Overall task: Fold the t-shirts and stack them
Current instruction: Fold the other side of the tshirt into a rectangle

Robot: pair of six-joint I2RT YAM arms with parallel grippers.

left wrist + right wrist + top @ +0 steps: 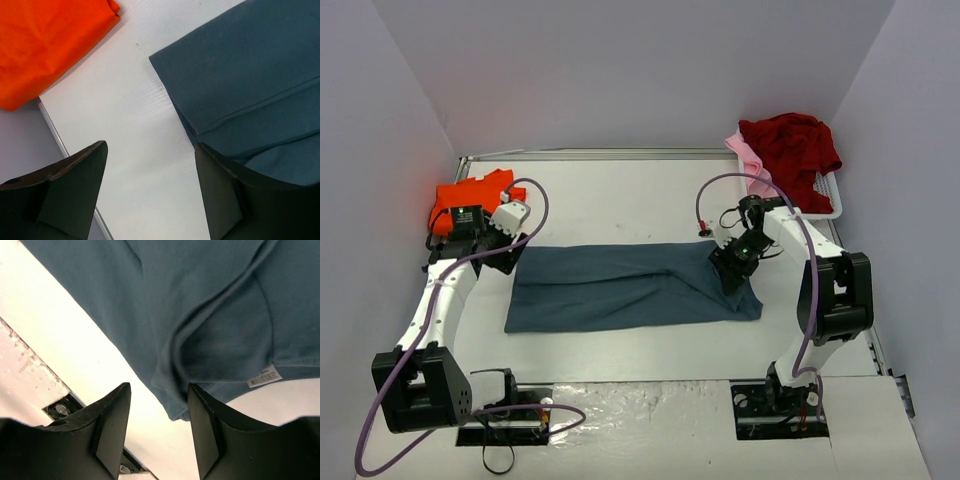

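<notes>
While its jaws stand apart and empty, left gripper (150, 150) hangs over table (125, 125) just beside blue-grey t-shirt (630, 288), spread as long band mid-table | right gripper (159, 390) also unclenched, above its rumpled corner | risk: pinch catching one layer only would skew the fold.

Bright, even overhead light fills the top view. Shadows are faint, and the table (620, 190) shines with crinkled glare toward 6 o'clock. In the right wrist view the table burns out to cream at 9 o'clock, while the blue-grey shirt (210, 300) stays sharp. In the left wrist view the left gripper's jaws loom dark and soft-focused at 6 o'clock — the orange shirt (45, 45) glows oversaturated at 11 o'clock.
</notes>
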